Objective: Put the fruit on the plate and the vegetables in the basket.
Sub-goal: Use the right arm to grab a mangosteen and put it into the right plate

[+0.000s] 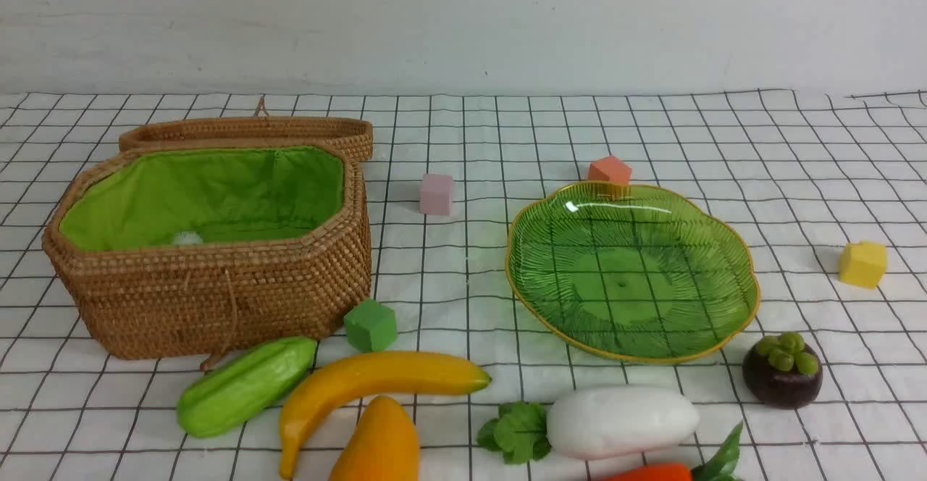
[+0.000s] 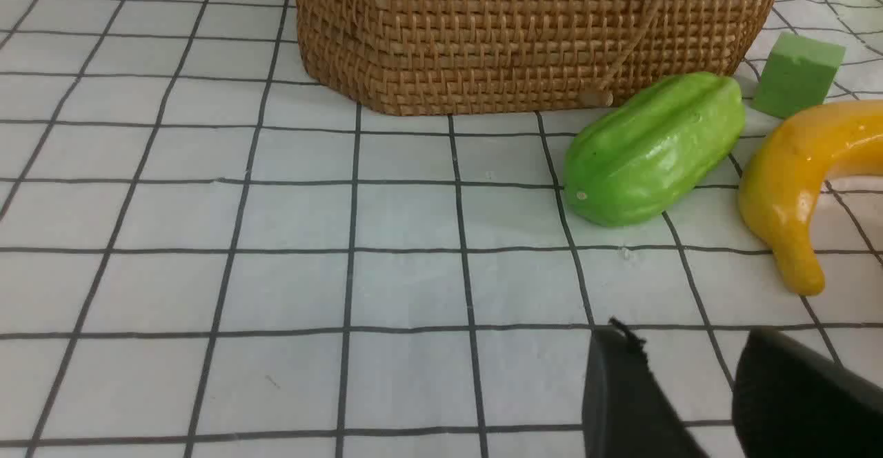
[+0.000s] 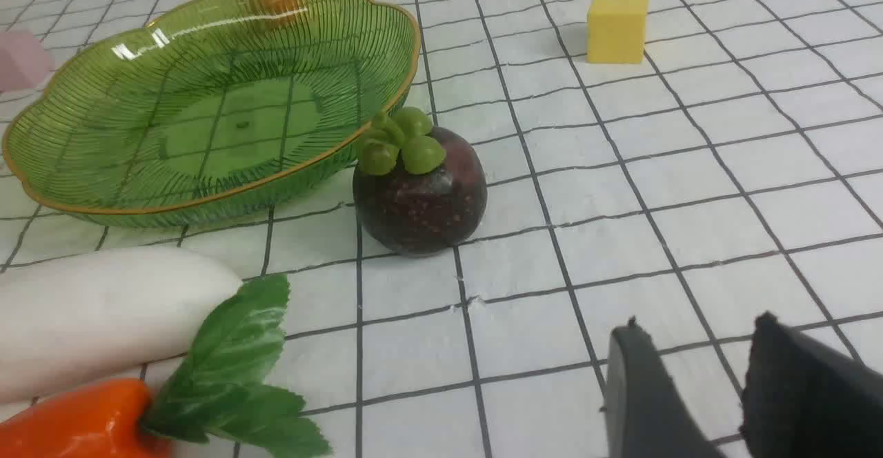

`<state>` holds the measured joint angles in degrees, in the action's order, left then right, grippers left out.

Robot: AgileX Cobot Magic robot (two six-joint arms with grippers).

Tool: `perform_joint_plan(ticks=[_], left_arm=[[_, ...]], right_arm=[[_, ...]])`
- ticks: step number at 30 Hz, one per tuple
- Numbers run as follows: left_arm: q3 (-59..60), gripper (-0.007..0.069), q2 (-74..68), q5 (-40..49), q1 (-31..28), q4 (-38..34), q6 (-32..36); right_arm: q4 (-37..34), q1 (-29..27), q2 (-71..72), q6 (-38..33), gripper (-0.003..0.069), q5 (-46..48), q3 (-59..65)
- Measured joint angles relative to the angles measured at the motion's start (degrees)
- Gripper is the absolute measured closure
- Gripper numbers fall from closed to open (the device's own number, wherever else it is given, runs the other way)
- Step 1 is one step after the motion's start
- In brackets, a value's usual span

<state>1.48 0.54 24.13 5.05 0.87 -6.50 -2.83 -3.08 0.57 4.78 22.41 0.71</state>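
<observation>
Jaws ajar and empty, both low: left pair toward gourd [image 2: 652, 151], right pair toward mangosteen [image 3: 419, 192].

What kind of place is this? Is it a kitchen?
Probably not a kitchen, more a robot practice table. The banana looks like a toy, a yellow cube sits on the checked cloth, and the left claw hangs over the cloth.
</observation>
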Motion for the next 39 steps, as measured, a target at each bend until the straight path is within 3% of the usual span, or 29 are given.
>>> perform_joint_plan(ticks=[20, 27, 39], left_arm=[[0.0, 0.0386, 0.0, 0.0, 0.0, 0.0, 0.0], [0.0, 0.0386, 0.0, 0.0, 0.0, 0.0, 0.0], [0.0, 0.0386, 0.0, 0.0, 0.0, 0.0, 0.0]], right_arm=[[0.4, 0.0, 0.0, 0.0, 0.0414, 0.0, 0.0], [8.0, 0.0, 0.0, 0.0, 0.0414, 0.0, 0.0], [9.7, 0.0, 0.0, 0.0, 0.0414, -0.2, 0.1]])
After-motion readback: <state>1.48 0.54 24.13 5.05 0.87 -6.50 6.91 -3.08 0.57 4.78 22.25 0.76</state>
